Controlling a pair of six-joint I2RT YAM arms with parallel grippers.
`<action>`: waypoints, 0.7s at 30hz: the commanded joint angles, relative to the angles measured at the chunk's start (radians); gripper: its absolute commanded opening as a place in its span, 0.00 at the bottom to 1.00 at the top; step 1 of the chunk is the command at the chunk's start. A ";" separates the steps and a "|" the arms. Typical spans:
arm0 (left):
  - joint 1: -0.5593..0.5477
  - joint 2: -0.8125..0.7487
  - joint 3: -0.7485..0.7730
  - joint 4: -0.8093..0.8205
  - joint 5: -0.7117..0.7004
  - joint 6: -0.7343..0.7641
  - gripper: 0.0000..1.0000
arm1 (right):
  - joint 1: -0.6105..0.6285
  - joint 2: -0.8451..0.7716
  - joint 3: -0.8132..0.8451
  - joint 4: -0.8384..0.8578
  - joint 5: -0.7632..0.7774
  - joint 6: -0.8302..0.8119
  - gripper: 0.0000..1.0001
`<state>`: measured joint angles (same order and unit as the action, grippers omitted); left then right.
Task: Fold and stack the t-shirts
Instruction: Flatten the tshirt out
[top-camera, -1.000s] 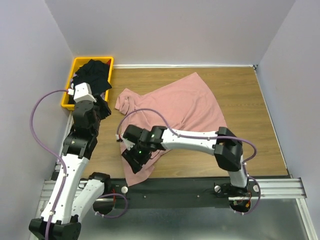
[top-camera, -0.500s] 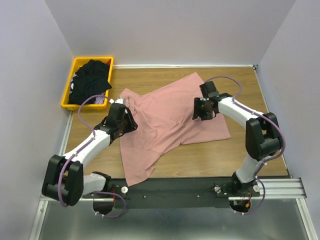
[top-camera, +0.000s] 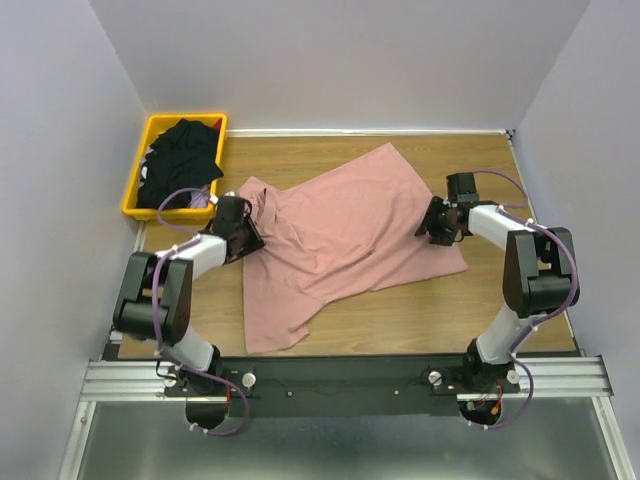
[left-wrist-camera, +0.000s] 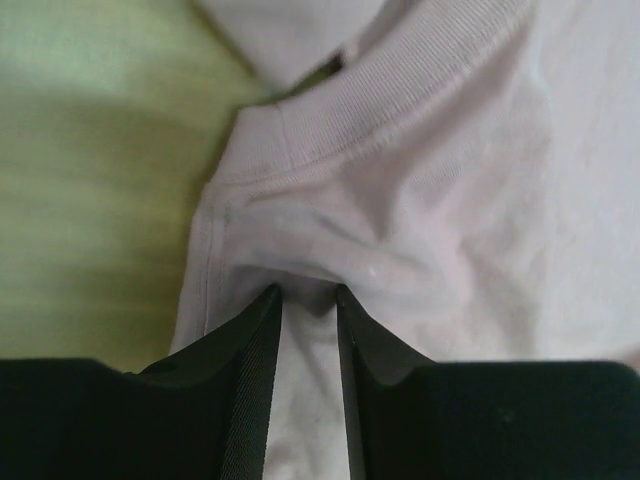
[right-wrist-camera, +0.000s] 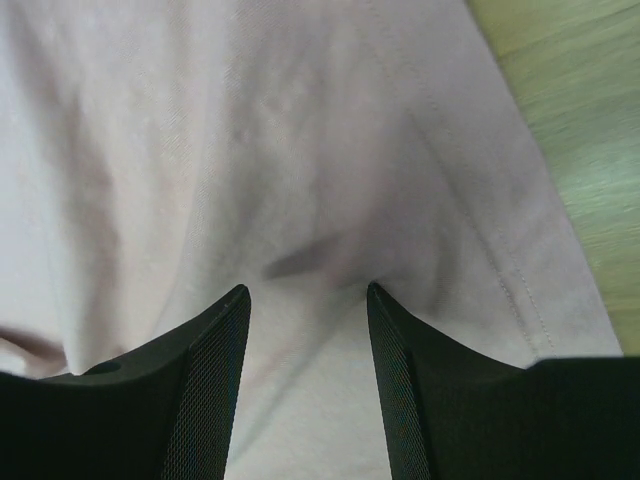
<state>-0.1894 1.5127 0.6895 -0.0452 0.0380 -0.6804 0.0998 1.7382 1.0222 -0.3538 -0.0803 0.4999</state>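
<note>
Overhead view of a wooden counter (top-camera: 400, 320). One dusty pink t-shirt (top-camera: 350, 230) lies rumpled across its middle, plain side up, with a loose flap trailing toward 7 o'clock. The black t-shirts (top-camera: 182, 155) sit heaped in a yellow bin (top-camera: 134, 190) at 10 o'clock, well apart from your work.

Your left tool (top-camera: 243, 228) is at the shirt's 9 o'clock edge. Its jaws are nearly closed and pinch a small fold of pink cloth just below the ribbed collar (left-wrist-camera: 400, 100). Your right tool (top-camera: 437, 222) is at the 3 o'clock edge, just inside the stitched hem. Its jaws stand partly apart, pressed down on the cloth, with a shallow pucker between them. It does not look clamped yet.

The two tools sit at opposite edges, probably so you can pull the shirt taut and flatten it before folding. No fold has been made, so the task looks to be at an early stage.
</note>
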 joint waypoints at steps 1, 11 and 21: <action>0.031 0.154 0.135 -0.007 -0.073 0.041 0.36 | -0.092 0.052 -0.043 0.067 0.004 0.045 0.58; 0.045 0.414 0.628 -0.122 -0.085 0.142 0.38 | -0.175 0.126 0.143 0.046 -0.034 0.005 0.61; -0.114 -0.024 0.286 -0.304 -0.240 0.137 0.56 | -0.052 -0.199 -0.040 -0.046 -0.013 -0.072 0.63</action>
<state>-0.2161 1.6238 1.0843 -0.1959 -0.1089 -0.5499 0.0010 1.6722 1.0702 -0.3431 -0.1215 0.4690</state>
